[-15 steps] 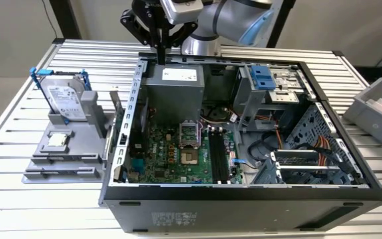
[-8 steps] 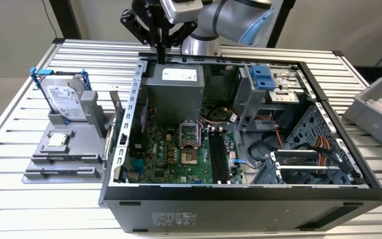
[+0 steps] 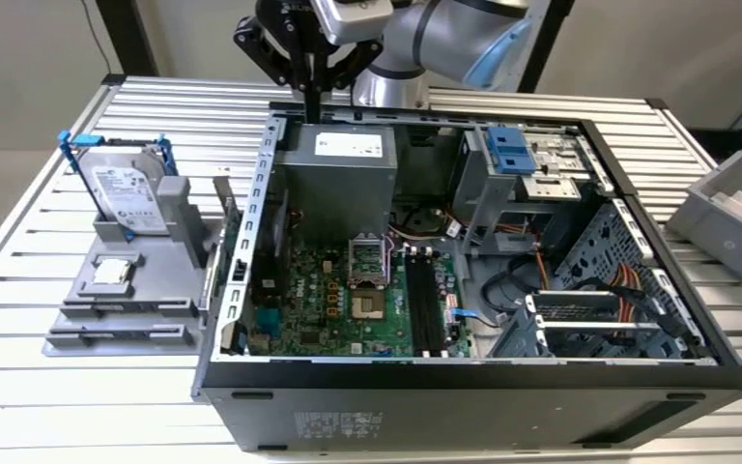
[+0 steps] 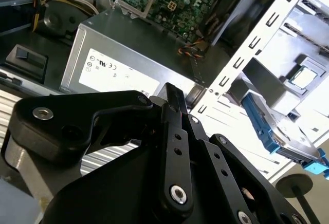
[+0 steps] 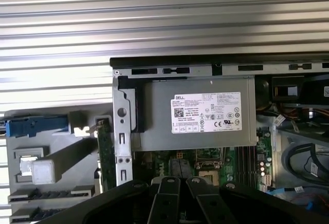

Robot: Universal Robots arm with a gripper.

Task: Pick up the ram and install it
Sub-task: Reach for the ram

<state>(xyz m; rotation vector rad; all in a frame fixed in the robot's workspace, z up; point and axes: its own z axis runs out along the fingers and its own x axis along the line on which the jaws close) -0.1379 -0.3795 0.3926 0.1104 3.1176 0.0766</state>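
Observation:
The ram [image 3: 224, 208] is a thin dark stick standing on edge in a grey holder [image 3: 127, 300], just outside the open computer case [image 3: 474, 377] on the exterior view's left. It appears edge-on in the first wrist view [image 5: 104, 152]. My gripper [image 3: 309, 114] hangs fingers-down over the case's far edge, above the silver power supply [image 3: 339, 159], well away from the ram. Its black fingers [image 4: 172, 93] are shut together with nothing between them, and their tips show in the first wrist view [image 5: 180, 180]. The motherboard's long black slots [image 3: 423, 300] lie inside the case.
A silver hard drive in a blue frame [image 3: 127, 184] and a small square chip [image 3: 113, 273] sit on the same holder. Cables and a drive cage [image 3: 603, 309] fill the case's right side. A grey bin [image 3: 732, 217] stands at the exterior view's right, all on a slatted metal table [image 3: 36, 242].

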